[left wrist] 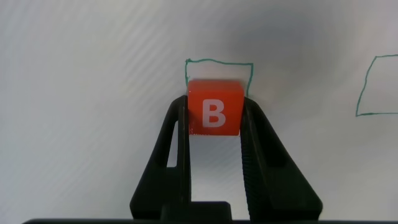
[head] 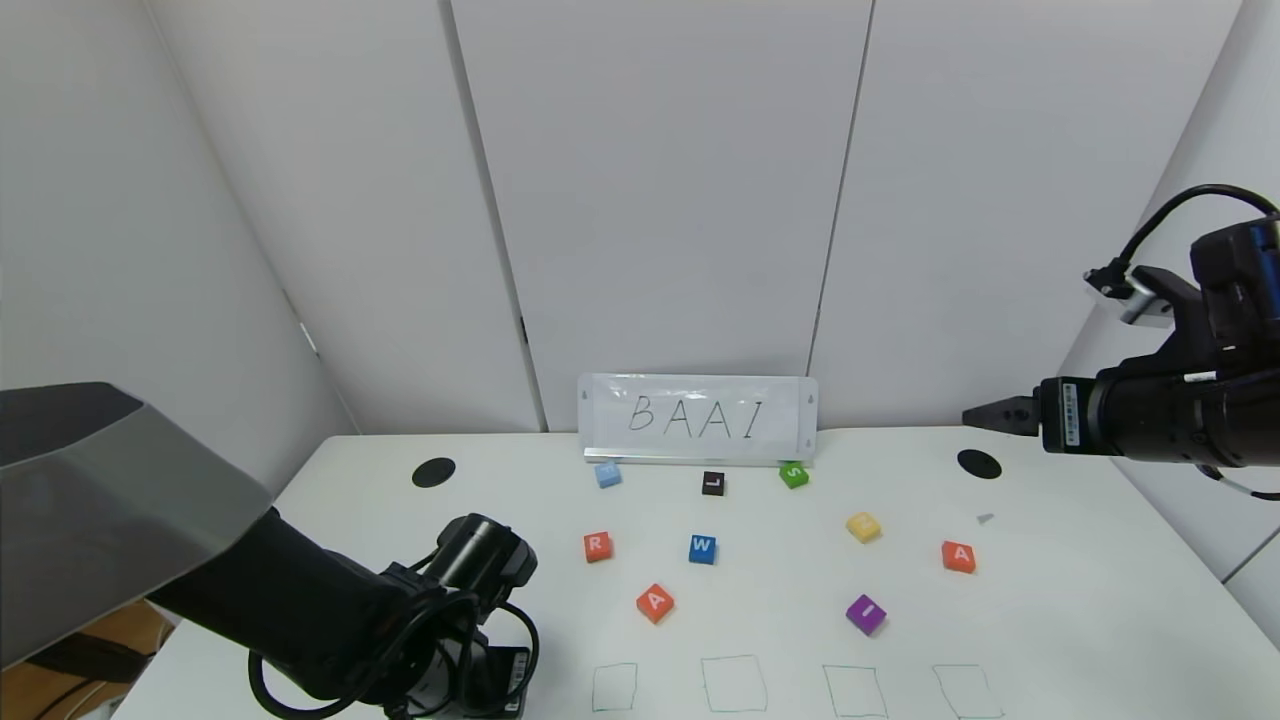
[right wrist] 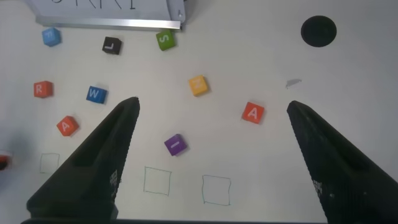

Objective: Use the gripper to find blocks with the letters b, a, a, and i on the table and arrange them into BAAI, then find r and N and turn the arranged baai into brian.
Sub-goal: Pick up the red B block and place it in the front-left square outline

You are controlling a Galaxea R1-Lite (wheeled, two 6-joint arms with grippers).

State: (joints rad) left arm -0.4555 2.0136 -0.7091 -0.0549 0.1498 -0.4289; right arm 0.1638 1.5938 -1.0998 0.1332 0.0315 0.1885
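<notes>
Our left gripper (left wrist: 214,118) is low at the near left corner of the table (head: 1050,620), its jaws pressed onto the sides of the orange-red B block (left wrist: 214,107). The letter faces up and reads upright in the left wrist view, which suits a word that must read from our side. The block hangs at the near edge of the first green square (left wrist: 219,70), the leftmost of the five drawn along the front of the table, so we judge the B is about to be set down there as the opening letter; whether it already touches the surface we cannot tell.

Our right gripper (right wrist: 211,112) hangs high over the right side, its fingers spread wide and holding nothing, well clear of everything below — a sensible place to wait and look over the field.

The other letters we need lie loose in the middle of the table: one A (head: 655,602) nearest the squares, a second A (head: 958,557) far to the right, and the purple I (head: 866,613) between them, tilted. The R block (head: 597,546) sits a few block widths left of the blue W block (head: 702,548). Behind them a card reading BAAI (head: 697,418) stands against the wall as the pattern — no N is legible
</notes>
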